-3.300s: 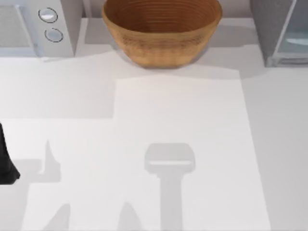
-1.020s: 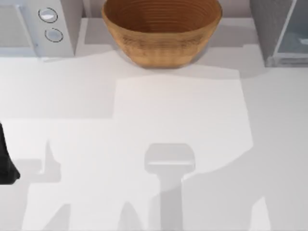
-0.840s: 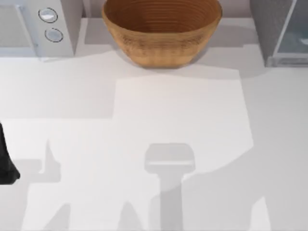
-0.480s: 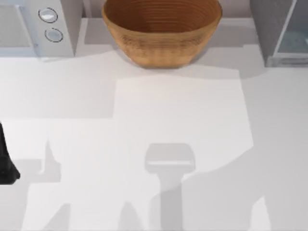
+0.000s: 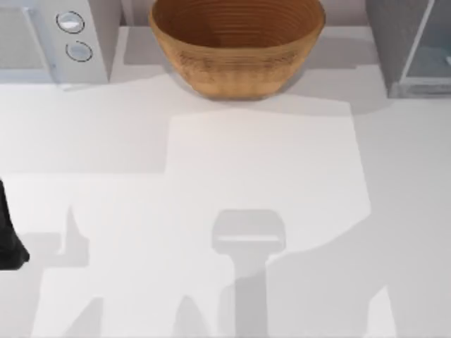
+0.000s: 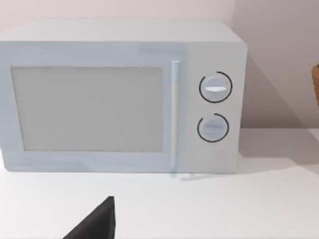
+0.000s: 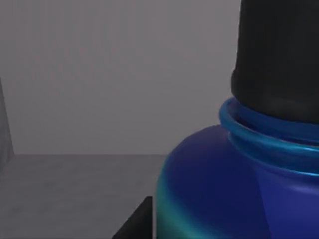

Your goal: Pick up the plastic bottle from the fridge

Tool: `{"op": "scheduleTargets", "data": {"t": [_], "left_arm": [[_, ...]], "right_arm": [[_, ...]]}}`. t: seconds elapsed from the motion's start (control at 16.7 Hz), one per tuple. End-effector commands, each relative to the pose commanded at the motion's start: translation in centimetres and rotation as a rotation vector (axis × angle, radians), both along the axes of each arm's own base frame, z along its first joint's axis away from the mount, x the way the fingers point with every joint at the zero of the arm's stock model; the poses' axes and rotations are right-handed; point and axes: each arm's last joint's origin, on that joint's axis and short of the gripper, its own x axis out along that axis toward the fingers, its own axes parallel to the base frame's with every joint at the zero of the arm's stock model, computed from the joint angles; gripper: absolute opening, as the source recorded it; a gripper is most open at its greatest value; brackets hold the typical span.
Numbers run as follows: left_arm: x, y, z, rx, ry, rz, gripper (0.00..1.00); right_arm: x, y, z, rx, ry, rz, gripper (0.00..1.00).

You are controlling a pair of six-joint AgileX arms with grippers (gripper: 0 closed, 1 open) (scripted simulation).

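The plastic bottle (image 7: 234, 184) stands very close in the right wrist view, with a dark round cap over a blue body that turns teal lower down. Grey inner walls surround it. A dark part of my right gripper (image 7: 134, 224) sits right beside the bottle's body; whether it grips the bottle is hidden. The fridge (image 5: 416, 49) stands at the table's far right, grey with a pale bluish front panel. My left gripper (image 5: 8, 243) is parked at the table's left edge, its dark tip (image 6: 94, 224) facing the microwave.
A big woven brown basket bowl (image 5: 236, 42) stands at the back middle. A grey microwave with two round knobs (image 5: 70, 39) (image 6: 124, 94) sits at the back left. A broad arm shadow falls over the table's lower right.
Since 3.3 s ago a large shadow has spread across the table's lower right. Over the last second nothing visibly moved; the left arm has stayed parked.
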Motion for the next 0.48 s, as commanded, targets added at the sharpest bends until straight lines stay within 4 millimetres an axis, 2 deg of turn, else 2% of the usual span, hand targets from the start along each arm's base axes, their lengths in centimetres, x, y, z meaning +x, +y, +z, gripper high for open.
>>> {"op": "scheduleTargets", "data": {"t": [0.36, 0.48], "left_arm": [[0.00, 0.00, 0.00, 0.000, 0.000, 0.000, 1.00], [0.00, 0.00, 0.00, 0.000, 0.000, 0.000, 1.00]], "right_arm": [[-0.04, -0.16, 0.06, 0.001, -0.001, -0.003, 0.00], [-0.01, -0.14, 0.68, 0.001, -0.002, -0.002, 0.00]]}}
